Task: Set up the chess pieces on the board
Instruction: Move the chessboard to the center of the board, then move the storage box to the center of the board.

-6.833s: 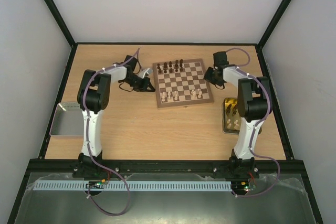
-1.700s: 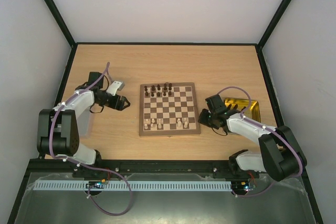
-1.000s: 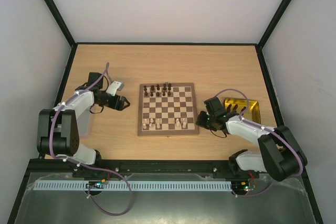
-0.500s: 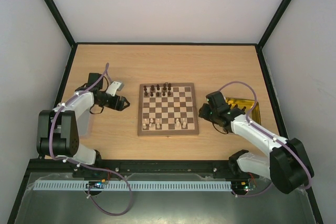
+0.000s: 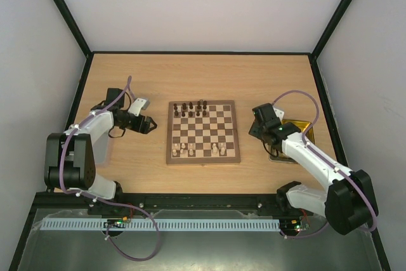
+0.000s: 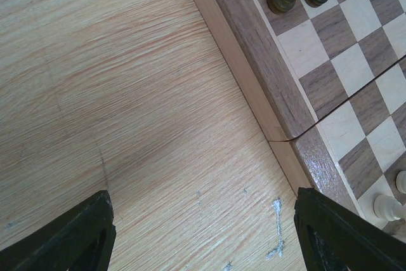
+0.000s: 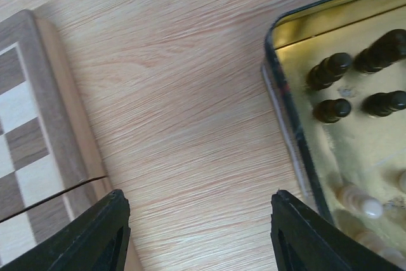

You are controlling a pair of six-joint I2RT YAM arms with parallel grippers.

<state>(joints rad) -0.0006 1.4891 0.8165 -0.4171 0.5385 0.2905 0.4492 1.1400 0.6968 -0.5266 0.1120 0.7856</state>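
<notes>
A pale wooden tabletop (image 5: 209, 74) fills a booth with light walls and a black frame. On the near right, the right fingers (image 7: 95, 239) stand apart with only bare wood between them, over the strip between the board (image 5: 203, 159) and the gold tray (image 7: 330, 150). The loose chess pieces (image 7: 330, 71) are in that tray, just to the fingers' right, most of them standing upright. The right arm is plainly the nearer one to them. Across the board, the left fingers (image 6: 70, 239) are also spread and empty, beside its left border. A few pale men (image 5: 202, 150) stand on the near ranks, dark men (image 5: 190, 109) on the far ranks.
</notes>
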